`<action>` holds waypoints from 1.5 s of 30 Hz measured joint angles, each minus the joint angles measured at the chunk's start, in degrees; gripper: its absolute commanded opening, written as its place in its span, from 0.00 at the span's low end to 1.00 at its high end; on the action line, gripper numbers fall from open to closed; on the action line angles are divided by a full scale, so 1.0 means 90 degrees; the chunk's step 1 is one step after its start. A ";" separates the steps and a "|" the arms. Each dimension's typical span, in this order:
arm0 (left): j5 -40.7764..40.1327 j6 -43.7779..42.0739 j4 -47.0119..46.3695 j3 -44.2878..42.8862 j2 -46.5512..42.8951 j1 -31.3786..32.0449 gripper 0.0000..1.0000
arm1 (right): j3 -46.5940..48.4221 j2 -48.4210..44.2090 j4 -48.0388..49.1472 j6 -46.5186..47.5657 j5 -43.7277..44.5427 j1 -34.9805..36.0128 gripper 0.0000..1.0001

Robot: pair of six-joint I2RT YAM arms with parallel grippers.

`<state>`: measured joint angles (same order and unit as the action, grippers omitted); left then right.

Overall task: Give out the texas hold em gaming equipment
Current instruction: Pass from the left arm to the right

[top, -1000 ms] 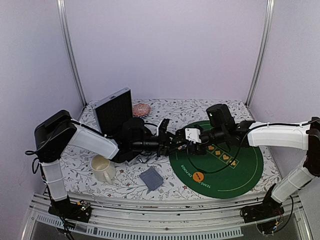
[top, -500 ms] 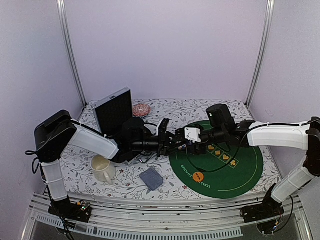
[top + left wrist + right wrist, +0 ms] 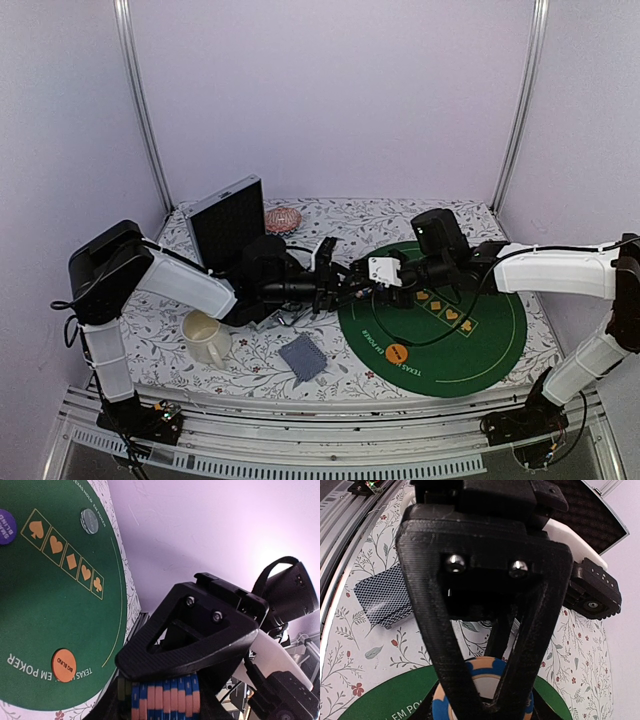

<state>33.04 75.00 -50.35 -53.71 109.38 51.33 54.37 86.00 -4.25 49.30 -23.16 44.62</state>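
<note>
Left gripper [image 3: 338, 282] clenched on a stack of poker chips [image 3: 165, 700], held above the left edge of the green mat [image 3: 470, 345]; stack's long axis horizontal, end face toward the right gripper [image 3: 360, 279]; one right finger lies against the stack; whether that gripper grasps it cannot be told.

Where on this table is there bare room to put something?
Free: the green mat's front right, between the suit row and its rim; the floral cloth at the back, between the pink round object and the mat. Crowded: the mat's left edge, where the left gripper and right gripper meet at the chip stack.
</note>
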 measured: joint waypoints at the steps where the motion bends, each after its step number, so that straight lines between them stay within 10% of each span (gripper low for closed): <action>1: 0.0000 0.0005 -0.0007 0.0000 0.0000 0.0000 0.00 | 0.0010 0.0000 -0.0012 -0.0002 -0.0002 0.0000 0.25; 13: 0.0078 0.0041 -0.0041 -0.0068 0.0270 -0.0170 0.04 | 0.0061 0.0333 0.0104 -0.0051 -0.0112 -0.0102 0.20; 45: 0.0058 -0.0648 0.2686 -0.4146 0.3534 -0.1197 0.15 | 0.2608 0.3985 -0.0199 0.0206 -0.0136 -0.1496 0.10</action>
<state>33.56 69.17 -26.17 -91.02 141.18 40.56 77.84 121.86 -6.04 51.16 -24.38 31.16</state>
